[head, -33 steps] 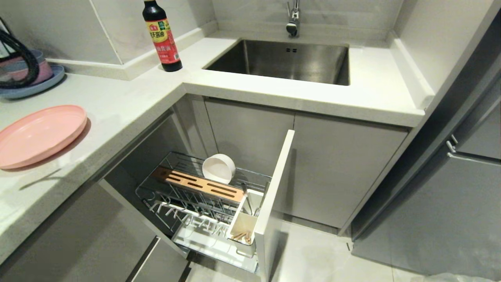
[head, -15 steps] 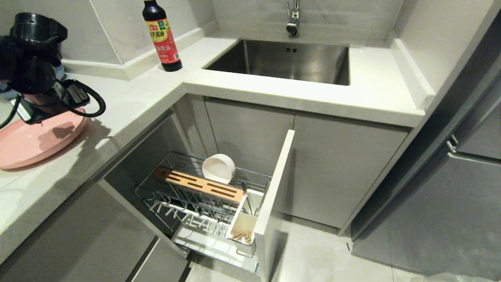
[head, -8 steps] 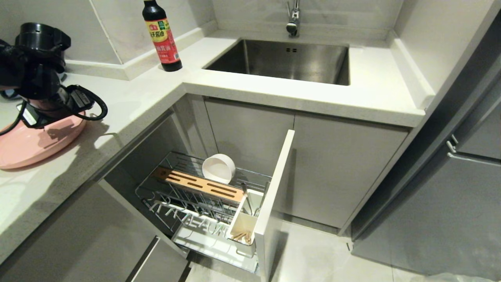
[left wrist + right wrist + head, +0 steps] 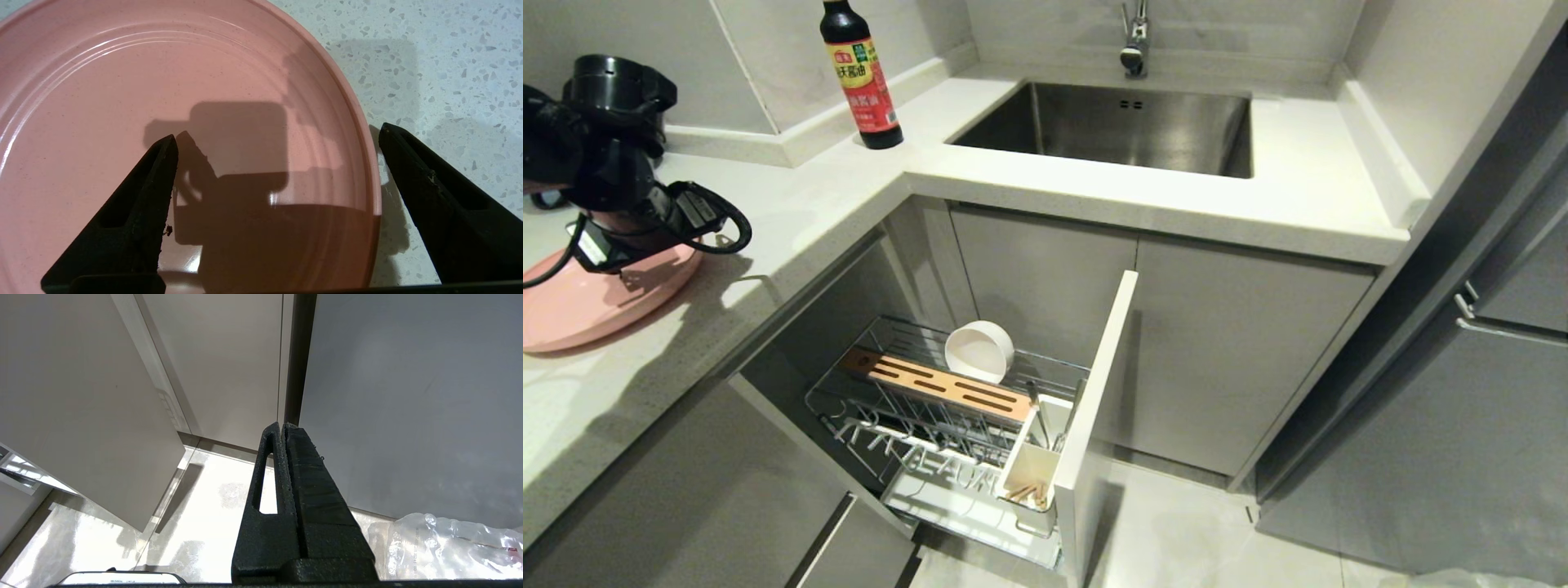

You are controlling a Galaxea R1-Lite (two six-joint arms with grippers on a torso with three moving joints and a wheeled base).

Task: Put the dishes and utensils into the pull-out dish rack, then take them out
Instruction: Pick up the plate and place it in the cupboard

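A: Far left on the speckled pale stone counter (image 4: 792,204)?
B: The pink plate (image 4: 572,306), smooth and glossy with raised concentric rings. The left gripper (image 4: 278,139) hangs just above it, its two black wedge-shaped fingers (image 4: 139,212) spread wide and holding nothing. One finger is over the plate's well, the other out past the rim over the counter.

A: Further right?
B: A dark soy sauce bottle (image 4: 859,73) with a red label stands at the far counter corner. Beyond it is a brushed steel sink (image 4: 1111,126) under a chrome tap (image 4: 1134,37).

A: And below the counter?
B: The pull-out dish rack (image 4: 947,425) stands drawn out: chrome wire, a slotted wooden strip (image 4: 939,384) across it, a white drip tray (image 4: 972,514) underneath. The small cream-white round bowl (image 4: 978,351) stands on edge at the rack's far side. At the near right, the white square utensil cup (image 4: 1031,474) holds the light wooden chopsticks (image 4: 1025,492). A slim metal handle rises by the cup; I cannot tell if that is the spoon.

A: The right gripper (image 4: 282,428)?
B: Its ribbed black fingers are pressed together, empty, hanging over the glossy pale floor (image 4: 196,522) beside flat grey cabinet doors (image 4: 408,396) and a crinkled clear plastic bag (image 4: 441,543).
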